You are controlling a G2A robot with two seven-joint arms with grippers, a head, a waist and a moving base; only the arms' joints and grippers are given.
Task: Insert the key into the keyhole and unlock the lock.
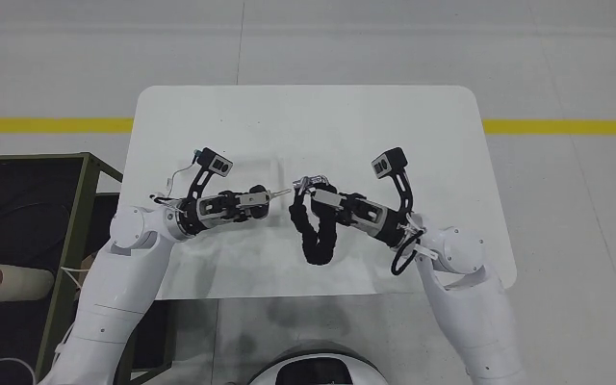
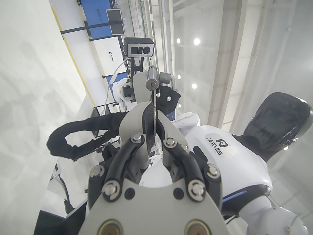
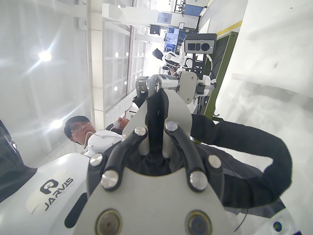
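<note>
Left gripper (image 2: 154,117) pinches key (image 2: 154,100), tip near keyhole (image 2: 151,84) of lock (image 2: 164,77).

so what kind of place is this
Probably a robotics lab or test hall: a white worktable beside a yellow floor line, blue partition boards with a monitor, and another white robot in the background.

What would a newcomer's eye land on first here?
Over the middle of the white table, the left pincer pinches a thin silver metal key with its tip at the keyhole of a silver cylinder lock. The right pincer holds that lock, its black fabric-sleeved cable loop curling beside it.
</note>
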